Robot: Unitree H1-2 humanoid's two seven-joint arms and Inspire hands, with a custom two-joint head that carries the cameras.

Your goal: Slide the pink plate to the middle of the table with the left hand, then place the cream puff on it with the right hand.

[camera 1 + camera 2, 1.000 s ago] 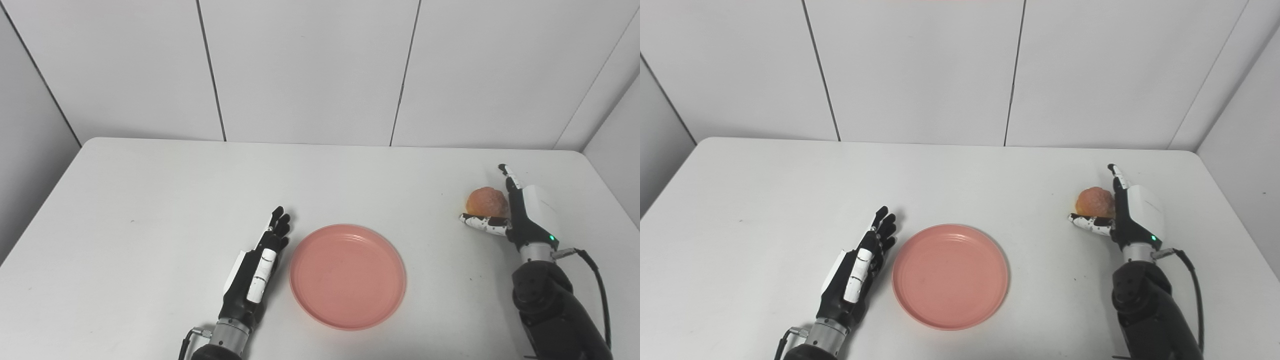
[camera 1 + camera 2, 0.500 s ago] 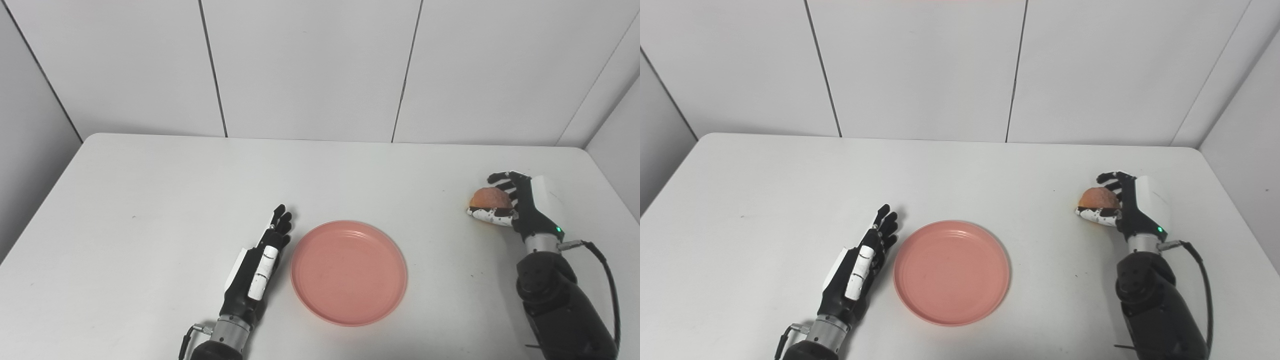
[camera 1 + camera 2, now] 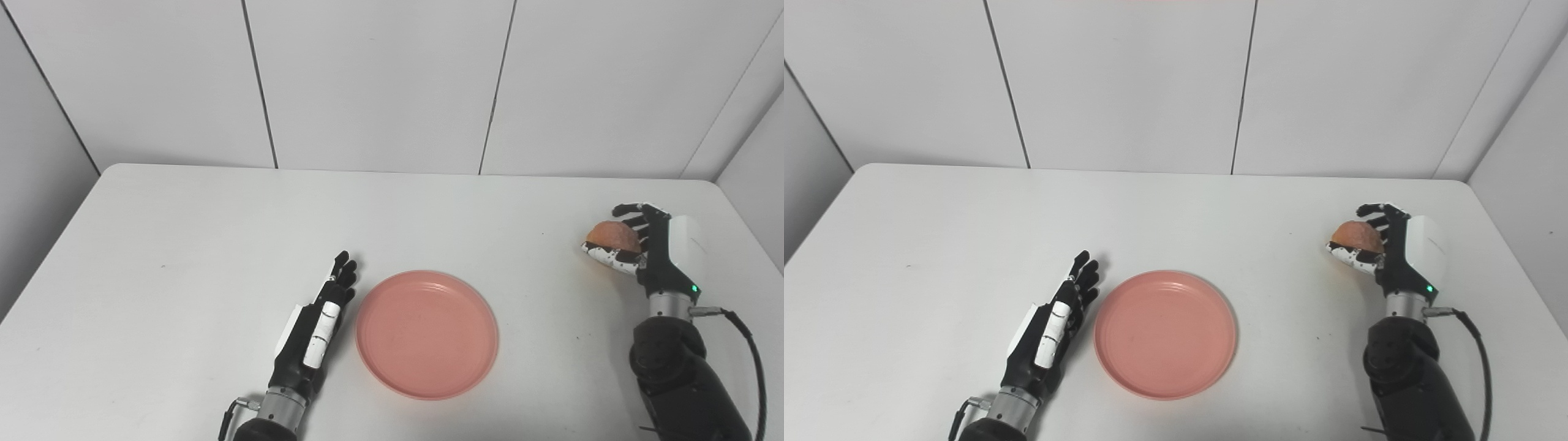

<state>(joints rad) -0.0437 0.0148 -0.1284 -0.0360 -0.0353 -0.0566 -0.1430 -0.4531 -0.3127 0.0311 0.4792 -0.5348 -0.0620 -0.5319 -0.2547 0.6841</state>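
Observation:
A round pink plate [image 3: 427, 334] lies flat near the middle of the white table [image 3: 184, 245], toward its front edge. Just left of the plate rests my left hand [image 3: 315, 327], open, fingers straight and pointing away, holding nothing and a little apart from the rim. At the far right my right hand [image 3: 643, 248] is shut on the golden-brown cream puff [image 3: 612, 236], thumb beneath it and fingers curled over its top. The puff hangs a little above the table, well right of the plate.
White wall panels stand behind the table. A black cable [image 3: 744, 343] runs from my right wrist along the table's right side. The table's right edge lies close to my right arm.
My right hand closed its fingers over the cream puff, then lifted it slightly up and to the right. The left hand and plate stayed put. The camera tilted a little early on.

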